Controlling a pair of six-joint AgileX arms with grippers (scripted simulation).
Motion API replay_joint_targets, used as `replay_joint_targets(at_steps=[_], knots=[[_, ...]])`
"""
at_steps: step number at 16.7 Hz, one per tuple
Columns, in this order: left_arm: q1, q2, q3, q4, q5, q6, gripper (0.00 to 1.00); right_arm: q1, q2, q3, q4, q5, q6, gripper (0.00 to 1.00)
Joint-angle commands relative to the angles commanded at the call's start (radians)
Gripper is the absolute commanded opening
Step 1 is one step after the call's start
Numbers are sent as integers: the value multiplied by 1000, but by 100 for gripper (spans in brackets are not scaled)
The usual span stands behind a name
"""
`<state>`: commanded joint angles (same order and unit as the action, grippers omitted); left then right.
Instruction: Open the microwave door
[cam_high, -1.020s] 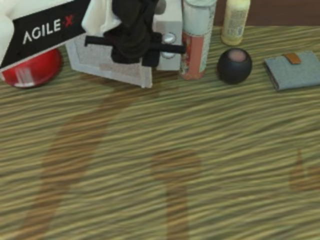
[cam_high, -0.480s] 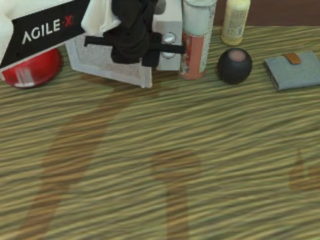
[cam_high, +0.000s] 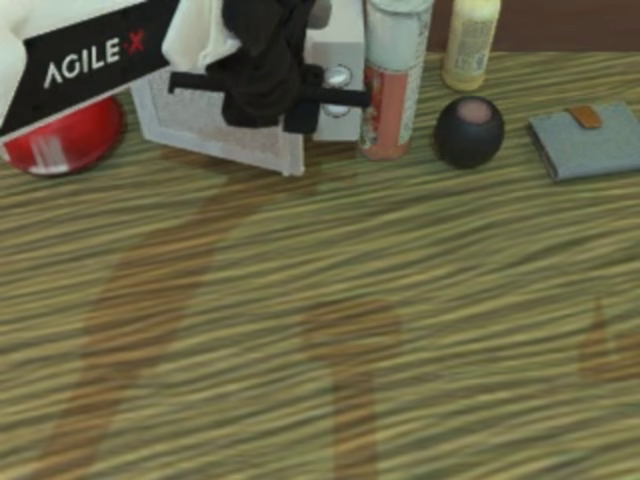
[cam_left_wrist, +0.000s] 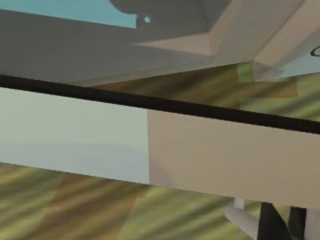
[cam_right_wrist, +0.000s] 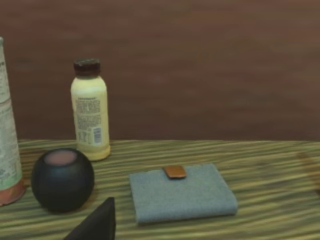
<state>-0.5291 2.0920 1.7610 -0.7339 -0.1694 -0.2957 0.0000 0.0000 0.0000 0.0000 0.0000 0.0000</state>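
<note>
While the left gripper (cam_high: 300, 95) works at the front of the microwave (cam_high: 335, 50), at the far left of the table (cam_high: 330, 330), the microwave door (cam_high: 215, 125) stands swung partway out, its free edge angled away from the knob panel. Whether the fingers are clamped on the thin handle or merely beside it cannot be told, since the black wrist hides them from above. If the hold is loose, the handle may slip free and leave the door half open; a pull off the hinge arc could drag the light box toward the tall can (cam_high: 393, 80) just right of it, or nudge the red object (cam_high: 65, 135) just left of the door. The left wrist view offers only close panel edges. The right wrist view alone shows the dark ball (cam_right_wrist: 62, 179), yellow bottle (cam_right_wrist: 90, 111) and grey wallet (cam_right_wrist: 182, 192) from the side, farther right of the microwave; of the parked right gripper (cam_right_wrist: 97, 224) it shows only a dark tip, its fingers unreadable.
</note>
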Motion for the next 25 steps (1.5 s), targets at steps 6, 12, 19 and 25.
replay_joint_targets(at_steps=[6,12,19,25], knots=[[-7,4,-2,0,6,-4,0,0,0,0,0,0,0,100],[11,-48,-87,32,40,69,0,0,0,0,0,0,0,100],[23,-91,-137,62,65,118,0,0,0,0,0,0,0,100],[23,-91,-137,62,65,118,0,0,0,0,0,0,0,100]])
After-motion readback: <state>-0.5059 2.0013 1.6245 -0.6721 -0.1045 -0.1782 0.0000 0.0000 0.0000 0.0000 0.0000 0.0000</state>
